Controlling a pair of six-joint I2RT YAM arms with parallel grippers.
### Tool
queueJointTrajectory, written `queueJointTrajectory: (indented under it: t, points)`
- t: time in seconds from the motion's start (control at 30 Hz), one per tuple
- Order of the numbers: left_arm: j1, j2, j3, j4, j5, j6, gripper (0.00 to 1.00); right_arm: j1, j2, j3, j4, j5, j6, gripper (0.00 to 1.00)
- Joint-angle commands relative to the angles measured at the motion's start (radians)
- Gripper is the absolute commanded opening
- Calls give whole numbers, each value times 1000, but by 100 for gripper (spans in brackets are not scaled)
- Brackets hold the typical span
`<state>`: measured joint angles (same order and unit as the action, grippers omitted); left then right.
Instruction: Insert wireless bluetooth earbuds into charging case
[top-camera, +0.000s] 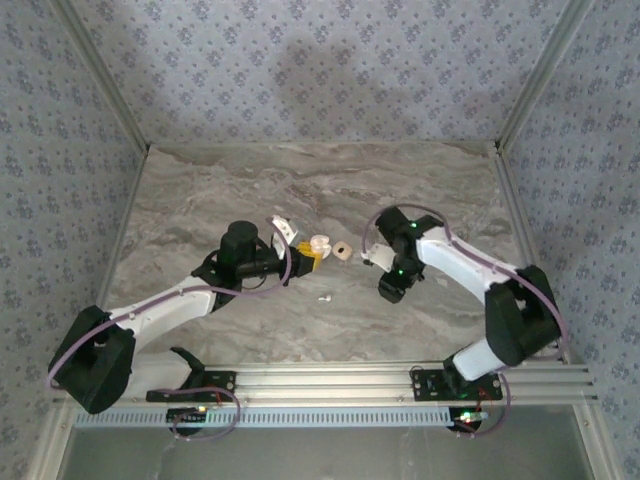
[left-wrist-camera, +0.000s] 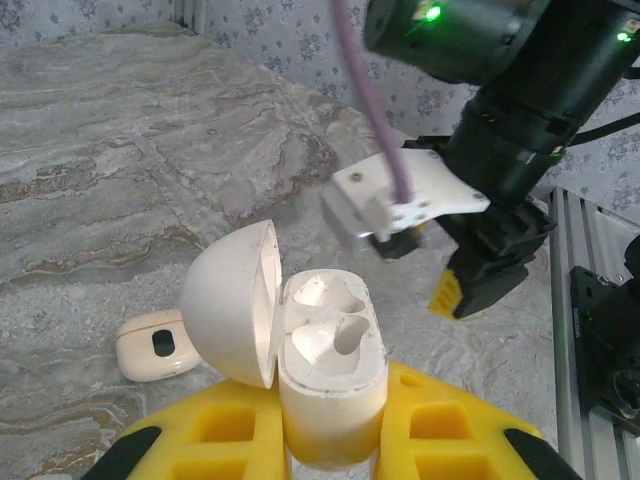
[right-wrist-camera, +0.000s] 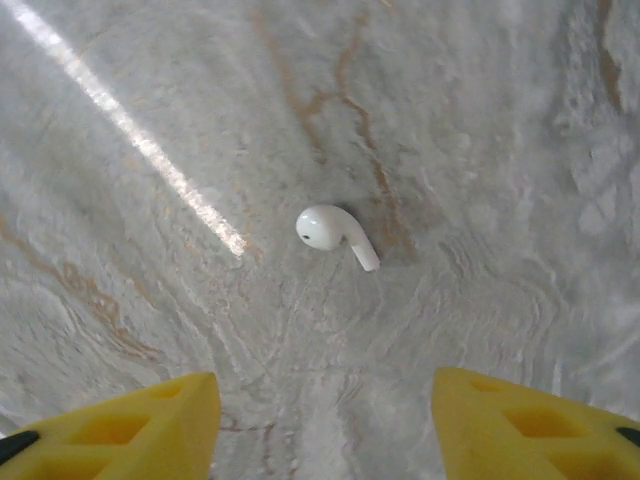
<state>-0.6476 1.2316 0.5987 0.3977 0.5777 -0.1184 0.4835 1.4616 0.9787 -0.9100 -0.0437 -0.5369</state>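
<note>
I've left hand (left-wrist-camera: 335, 440) clenched on charging case (left-wrist-camera: 332, 375), lid open to receive; right hand (right-wrist-camera: 325, 420) released above centre-frame earbud (right-wrist-camera: 333, 233) for pickup.

Earbud (right-wrist-camera: 335, 235) on marble table (right-wrist-camera: 480, 120), fingers (right-wrist-camera: 140, 425) apart

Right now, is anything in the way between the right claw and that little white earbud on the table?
Nothing visible is. The earbud lies alone on the table, straight ahead of the open right gripper, with only bare marble between them.
</note>
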Motion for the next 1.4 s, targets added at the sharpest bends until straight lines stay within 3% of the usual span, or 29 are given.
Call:
queueJointTrajectory:
  t: [0.0, 0.13, 0.3, 0.53, 0.83, 1.37]
  points:
    - [5, -14, -5, 34, 4, -6, 17, -38, -99, -88, 127, -138, -368, 60]
    - [6, -21, -10, 27, -13, 10, 17, -50, -136, -145, 160, -197, -497, 59]
    - [5, -8, -9, 39, -13, -4, 17, -52, -111, -186, 202, -166, -570, 57]
    - [9, 0, -4, 49, -15, -7, 17, -62, -90, -201, 281, -161, -612, 55]
    - [9, 18, 10, 50, -6, -10, 17, -80, -39, -175, 260, -174, -665, 51]
    - [12, -9, -7, 46, -31, -13, 17, -79, 56, -135, 295, -178, -651, 46]
